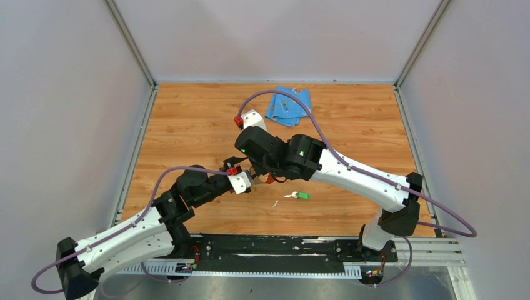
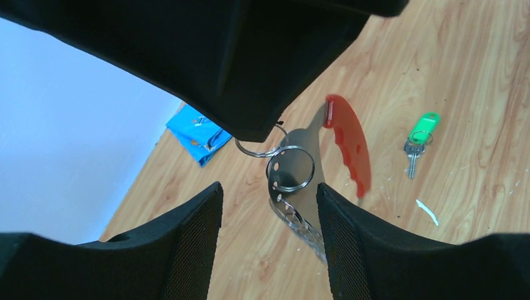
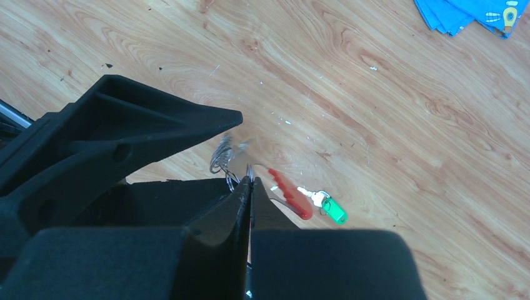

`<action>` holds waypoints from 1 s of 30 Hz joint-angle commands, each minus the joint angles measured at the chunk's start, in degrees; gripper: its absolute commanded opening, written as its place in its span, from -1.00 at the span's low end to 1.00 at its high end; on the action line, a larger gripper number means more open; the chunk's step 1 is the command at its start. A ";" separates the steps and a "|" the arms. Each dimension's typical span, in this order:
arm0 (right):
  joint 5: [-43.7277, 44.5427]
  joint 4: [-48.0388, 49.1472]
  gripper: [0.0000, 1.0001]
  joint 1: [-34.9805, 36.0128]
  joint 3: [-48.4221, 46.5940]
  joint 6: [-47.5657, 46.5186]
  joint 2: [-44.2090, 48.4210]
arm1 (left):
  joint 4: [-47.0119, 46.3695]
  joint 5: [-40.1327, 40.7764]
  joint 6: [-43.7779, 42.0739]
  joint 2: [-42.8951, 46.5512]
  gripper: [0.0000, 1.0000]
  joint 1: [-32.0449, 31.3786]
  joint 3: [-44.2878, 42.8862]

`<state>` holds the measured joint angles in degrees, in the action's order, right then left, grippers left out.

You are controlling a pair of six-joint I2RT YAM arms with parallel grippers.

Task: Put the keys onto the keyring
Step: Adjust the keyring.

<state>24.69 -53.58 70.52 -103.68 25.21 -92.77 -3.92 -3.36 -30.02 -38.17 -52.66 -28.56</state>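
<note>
Left gripper (image 2: 269,199), closest to view: its two black fingers (image 2: 194,244) stand apart, with the keyring (image 2: 311,147) rising between them. One edge of this flat silvery blade lies against the pad on the view's right, while bare wood shows between its other edge and the opposite pad; whether the pads actually clamp it cannot be told. The keyring's long axis runs from its toothed lower end, down between the left pads, up and away toward the right gripper (image 3: 249,185). Its red strip (image 2: 350,140) follows the curved edge at the far end, on the side facing the green key (image 2: 420,134). The piece sits at mid-table, where the two arms meet, apparently clear of the wooden table (image 1: 187,125). One wire ring (image 2: 291,190) overlaps the blade's face; a second wire ring (image 2: 256,154) reaches under the right gripper's tip. The right gripper's fingers are pressed together with no gap, and thin wire shows at their seam. The green key lies flat on the wood, near the grippers on the right arm's side, metal shank toward the left arm and green tag away from it. A white scrap (image 1: 275,204) lies just beside it. Toward the back of the table rests a folded blue cloth (image 1: 289,106) bearing a small yellow and white printed pattern, its detail too small to make out.
</note>
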 commanded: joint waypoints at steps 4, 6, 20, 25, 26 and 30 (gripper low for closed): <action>2.44 1.21 -0.99 0.49 -0.33 2.55 1.25 | -3.77 -2.48 3.96 -0.54 0.19 -0.56 -1.31; 2.43 1.48 -0.99 0.48 -0.18 2.95 1.19 | -3.80 -4.09 4.70 -0.50 0.21 -1.34 -0.91; 2.75 2.52 -0.99 0.32 3.18 5.03 3.45 | -6.72 10.04 7.53 -0.01 0.11 -1.14 0.19; 2.91 2.69 -1.00 0.19 3.87 5.54 3.91 | -6.68 6.57 11.01 0.38 0.10 -0.60 0.14; 2.99 2.69 -0.99 0.22 3.96 5.52 3.99 | -6.64 6.87 11.68 0.37 0.10 -0.60 0.11; 3.50 2.69 -1.00 0.23 5.24 5.77 5.14 | -6.55 10.16 14.10 1.37 0.09 0.55 0.14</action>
<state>25.80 -51.20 70.50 -99.88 29.39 -90.41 -8.54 4.23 -19.84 -38.13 -53.32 -28.38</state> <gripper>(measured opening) 0.006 0.553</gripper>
